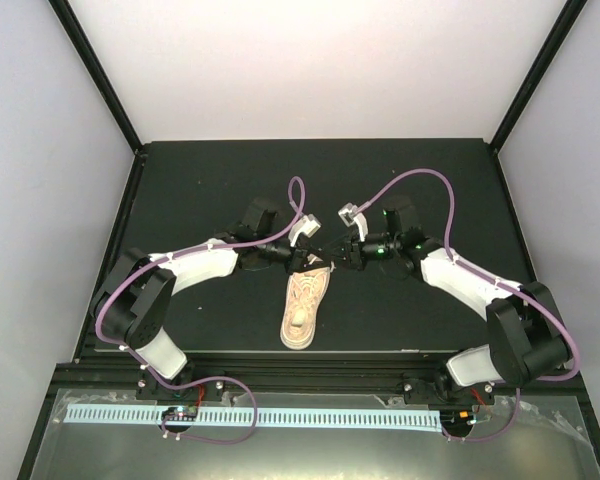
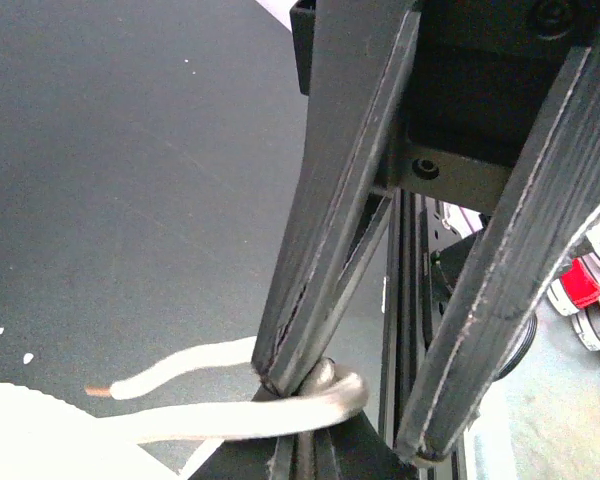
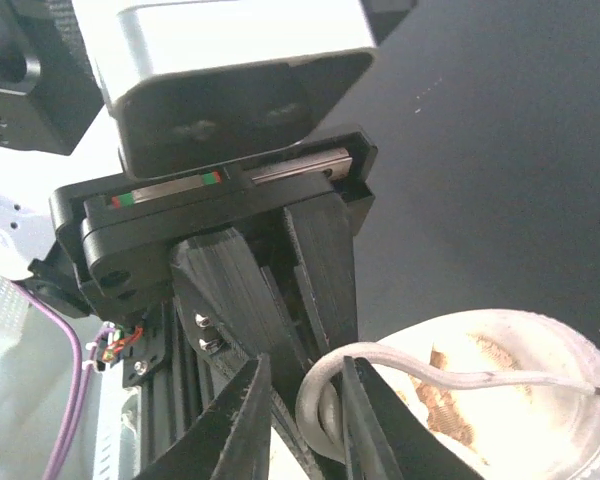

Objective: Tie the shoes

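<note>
The beige sneaker lies on the black table, with one end under the grippers. It also shows in the right wrist view and at the bottom left of the left wrist view. My left gripper and right gripper meet tip to tip just above that end. In the left wrist view my left gripper is open, and an off-white lace loops around its left finger. In the right wrist view my right gripper stands a little open, and the lace loops around its right finger.
Black frame posts stand at the back corners against white walls. Purple cables arch over both arms. A metal rail with a white strip runs along the near edge by the arm bases.
</note>
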`<state>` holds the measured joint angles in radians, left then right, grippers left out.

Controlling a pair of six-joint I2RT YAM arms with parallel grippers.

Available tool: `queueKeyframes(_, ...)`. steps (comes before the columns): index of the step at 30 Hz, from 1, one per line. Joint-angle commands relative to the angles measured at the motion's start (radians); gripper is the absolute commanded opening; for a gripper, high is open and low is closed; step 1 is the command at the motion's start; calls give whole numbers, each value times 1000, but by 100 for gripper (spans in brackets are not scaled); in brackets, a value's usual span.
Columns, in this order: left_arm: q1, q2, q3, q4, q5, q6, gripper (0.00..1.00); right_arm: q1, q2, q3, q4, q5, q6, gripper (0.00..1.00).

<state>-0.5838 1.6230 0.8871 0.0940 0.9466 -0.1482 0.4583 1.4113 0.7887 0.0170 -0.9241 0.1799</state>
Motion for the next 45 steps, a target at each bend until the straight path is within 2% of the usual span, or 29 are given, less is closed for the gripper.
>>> queueKeyframes(1,-3,-27,6,-10,31,35,1,-1,2,3,15,-25,-16,20)
queueKeyframes(4,-3,-30,6,-9,33,36,1,-1,1,-2,16,-23,-14,13)
queueKeyframes(6,-2,-33,6,-5,33,37,1,-2,3,-3,15,-23,-15,12)
queueKeyframes(15,-3,-42,7,0,36,36,2,-1,5,-23,21,-51,-15,25)
queueKeyframes(20,-2,-47,6,1,36,35,1,-2,3,-38,26,-44,-16,26)
queueKeyframes(22,-2,-50,6,3,38,33,2,-1,3,-41,28,-38,-15,23)
queueKeyframes(28,-3,-52,5,0,41,37,2,-1,-4,-43,42,-42,-5,2)
queueKeyframes(33,-2,-52,4,10,34,30,2,-1,-13,-46,40,-40,-4,2)
queueKeyframes(34,-1,-55,5,4,24,30,4,-1,-16,-48,40,-35,-1,2)
queueKeyframes(37,3,-91,-4,-31,-54,46,21,-1,-29,-39,22,-4,20,2)
queueKeyframes(40,7,-174,-48,-58,-189,87,42,-1,-40,-15,-35,53,53,2)
queueKeyframes(45,6,-328,-131,-94,-398,148,61,-1,-48,25,-119,126,118,2)
